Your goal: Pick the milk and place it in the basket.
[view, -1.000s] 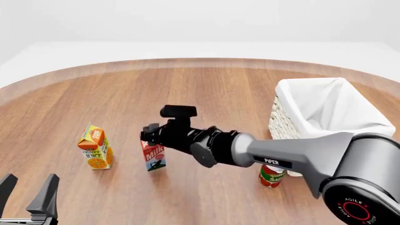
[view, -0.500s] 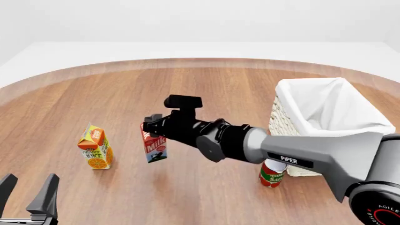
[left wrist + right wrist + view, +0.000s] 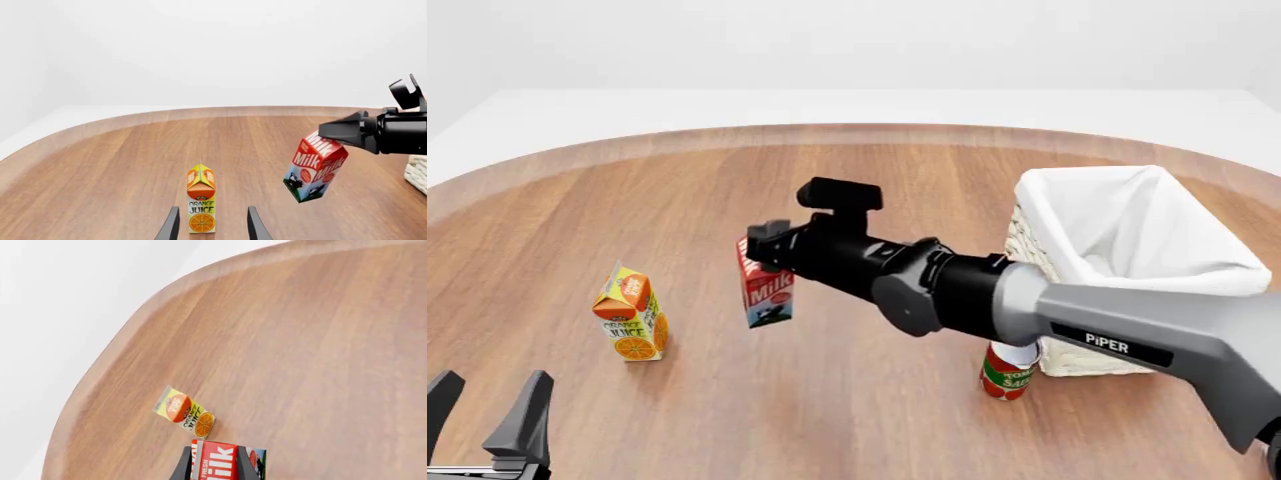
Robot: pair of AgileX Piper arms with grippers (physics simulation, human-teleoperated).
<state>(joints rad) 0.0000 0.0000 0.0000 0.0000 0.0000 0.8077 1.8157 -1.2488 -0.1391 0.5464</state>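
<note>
The milk point(image 3: 767, 290) is a red-topped carton with a blue-and-white lower part. It hangs tilted above the table with my right gripper point(image 3: 763, 246) shut on its top. In the left wrist view the milk point(image 3: 313, 167) dangles from the black right gripper point(image 3: 335, 133), clear of the wood. The right wrist view has the milk point(image 3: 223, 462) between the dark fingers point(image 3: 184, 469). The basket point(image 3: 1094, 182), cream wicker with a white cloth lining, stands to the right of the carton. My left gripper point(image 3: 490, 392) sits open at the near left edge, holding nothing.
An orange juice carton point(image 3: 630, 315) stands upright left of the milk, straight ahead of the left gripper point(image 3: 213, 210). A tomato sauce can point(image 3: 1008, 372) stands at the basket's near side, partly behind the right arm. The round wooden table point(image 3: 868, 170) curves away at the back.
The right gripper has lifted the milk off the table and carried it up and to the right, toward the basket. The left gripper has not moved.
</note>
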